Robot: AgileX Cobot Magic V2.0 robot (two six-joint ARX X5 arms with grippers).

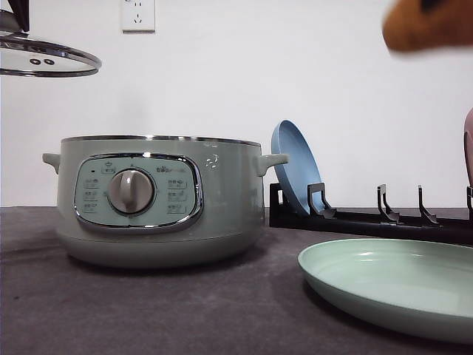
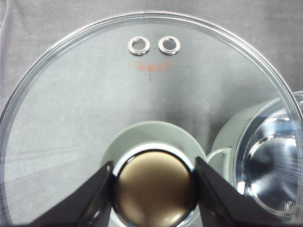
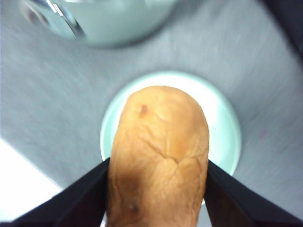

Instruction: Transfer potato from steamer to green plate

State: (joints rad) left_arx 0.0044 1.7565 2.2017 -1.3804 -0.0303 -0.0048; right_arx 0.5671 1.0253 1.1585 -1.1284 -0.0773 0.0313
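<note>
From the front, the steamer (image 1: 159,200) stands uncovered on the left half of the dark tabletop (image 1: 148,310), its dial facing forward. Its glass lid (image 1: 46,59) hangs high above the steamer's left side, apparently held out of the way so the pot mouth is free. The green plate (image 1: 395,285) lies flat toward the front right corner of the tabletop, and behind it a black dish rack (image 1: 369,214) holds a blue plate (image 1: 295,166) on edge. The potato (image 1: 429,26) shows as an orange-brown blur high above the right side, over the green plate.

In the left wrist view, the left hand (image 2: 154,189) is clamped on the lid's brown knob (image 2: 154,194), one finger pressing each side. Through the glass lid (image 2: 94,118) the tabletop shows, and the steamer's shiny open bowl (image 2: 270,161) lies just beside the lid's rim, so the lid is carried clear of the pot rather than over it.

In the right wrist view, the right hand (image 3: 156,189) grips the potato (image 3: 158,156) between both fingers, its long axis pointing away from the wrist. The green plate (image 3: 222,118) lies directly under the potato, well below it, which suggests lowering and release come next. The steamer (image 3: 113,19) sits at the picture's far edge, blurred.
</note>
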